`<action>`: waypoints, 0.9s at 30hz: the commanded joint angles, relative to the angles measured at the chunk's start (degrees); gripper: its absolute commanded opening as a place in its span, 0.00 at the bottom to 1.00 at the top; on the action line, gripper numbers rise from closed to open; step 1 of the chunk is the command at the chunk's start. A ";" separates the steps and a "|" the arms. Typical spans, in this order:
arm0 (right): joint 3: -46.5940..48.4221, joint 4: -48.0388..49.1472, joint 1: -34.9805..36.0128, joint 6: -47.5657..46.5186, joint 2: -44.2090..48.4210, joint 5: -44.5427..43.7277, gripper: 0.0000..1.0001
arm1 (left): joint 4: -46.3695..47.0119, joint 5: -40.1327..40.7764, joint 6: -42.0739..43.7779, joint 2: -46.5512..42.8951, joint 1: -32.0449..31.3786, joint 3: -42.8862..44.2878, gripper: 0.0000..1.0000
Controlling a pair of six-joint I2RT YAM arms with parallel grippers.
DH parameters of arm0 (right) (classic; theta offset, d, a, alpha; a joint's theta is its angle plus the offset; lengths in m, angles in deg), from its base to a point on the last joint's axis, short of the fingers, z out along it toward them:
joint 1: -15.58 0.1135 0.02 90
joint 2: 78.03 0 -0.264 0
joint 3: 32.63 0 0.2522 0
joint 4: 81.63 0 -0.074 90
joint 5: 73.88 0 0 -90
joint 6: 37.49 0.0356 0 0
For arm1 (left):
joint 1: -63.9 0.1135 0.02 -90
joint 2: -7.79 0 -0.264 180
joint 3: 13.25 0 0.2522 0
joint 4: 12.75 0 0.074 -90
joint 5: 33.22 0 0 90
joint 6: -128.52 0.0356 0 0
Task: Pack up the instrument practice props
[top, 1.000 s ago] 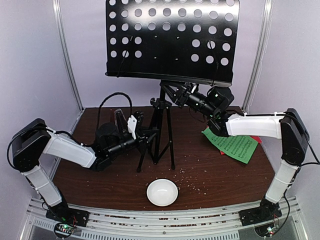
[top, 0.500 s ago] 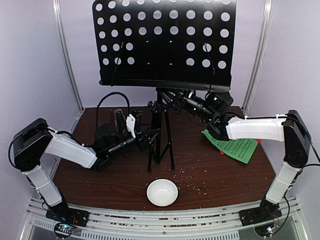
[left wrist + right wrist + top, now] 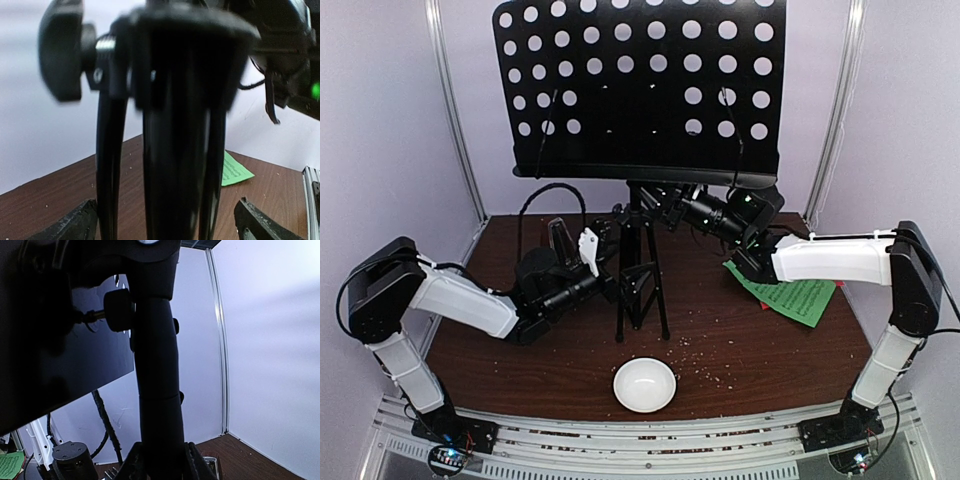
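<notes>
At the middle of the desk (image 3: 750,350) stands the tall black perforated music stand (image 3: 640,90). Over the last second its tray has moved slightly lower and drifted left in the top view. Its tripod legs (image 3: 640,290) have drawn in closer to the pole.

The right claw (image 3: 658,197) is clamped on the pole just under the tray; its wrist view shows a finger on each side of the tube. The left claw (image 3: 612,282), which was nearly together at the leg collar a second ago, now stands wide apart. Its fingers (image 3: 75,225) sit at the bottom corners of its wrist view, with the legs between them and clear of both.

So the right arm alone appears to carry the stand, and the left has probably let go to take a fresh hold or pull away. The collapse looks partly done, since the tray is still up.

The green sheet (image 3: 795,295) lies on the desk under the right arm, not yet packed. A white bowl (image 3: 644,385) sits near the front edge.
</notes>
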State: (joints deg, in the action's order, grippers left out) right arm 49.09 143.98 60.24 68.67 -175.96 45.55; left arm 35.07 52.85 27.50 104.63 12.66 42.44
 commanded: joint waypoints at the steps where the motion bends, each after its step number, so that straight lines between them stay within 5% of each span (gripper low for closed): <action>1: -0.76 0.59 0.50 -0.40 2.34 -2.54 0.00 | -0.12 3.80 0.97 2.63 -0.93 4.67 0.98; 13: -1.40 -3.34 1.25 -4.24 4.22 -5.13 0.00 | -5.32 14.74 1.33 7.96 -2.99 10.76 0.98; 21: -2.04 -2.64 1.42 -4.29 4.67 -5.56 0.00 | -5.52 14.10 1.60 8.02 -3.07 10.22 0.58; 27: -2.21 -2.17 1.51 -4.18 4.99 -5.87 0.00 | -5.29 14.43 1.36 7.82 -3.07 9.31 0.49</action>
State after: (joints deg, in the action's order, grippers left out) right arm 47.45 140.29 60.94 64.87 -173.33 39.12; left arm 31.90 65.75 28.61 111.21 9.14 52.17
